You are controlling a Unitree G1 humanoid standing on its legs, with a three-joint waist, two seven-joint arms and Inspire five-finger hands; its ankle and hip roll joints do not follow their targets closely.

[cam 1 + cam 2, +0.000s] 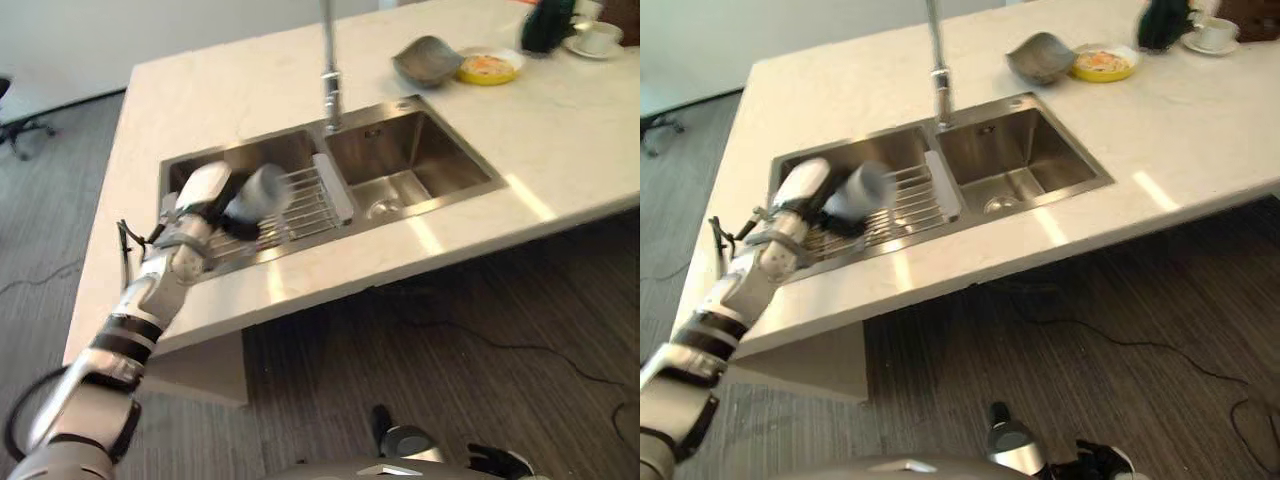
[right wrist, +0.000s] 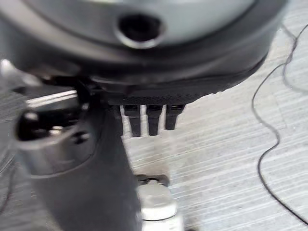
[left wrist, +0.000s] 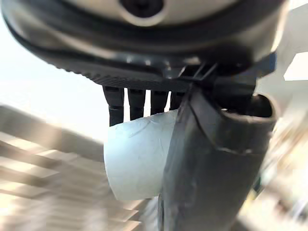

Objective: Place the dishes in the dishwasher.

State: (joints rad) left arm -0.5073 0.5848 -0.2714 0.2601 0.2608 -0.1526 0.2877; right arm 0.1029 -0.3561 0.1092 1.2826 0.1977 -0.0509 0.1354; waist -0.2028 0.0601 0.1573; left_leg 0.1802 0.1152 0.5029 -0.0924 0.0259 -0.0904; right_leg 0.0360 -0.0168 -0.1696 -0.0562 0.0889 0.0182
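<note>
My left hand (image 1: 205, 205) is matt black plastic around a smooth, pale grey cup (image 1: 262, 190). At frame centre, the double sink (image 1: 400, 160) is brushed steel, its rack (image 1: 305, 205) shiny wire. The countertop (image 1: 560, 130) gleams like polished pale stone; the floor (image 1: 500, 380) looks rough grey.

My left arm is silver-grey with black bands at the joints, ending in the left hand (image 1: 200, 215), dark under a white cover. Close up, its fingers (image 3: 136, 103) are black, ribbed and set in a row. The right hand (image 2: 72, 159) has a dark, smooth thumb and short black fingers.
</note>
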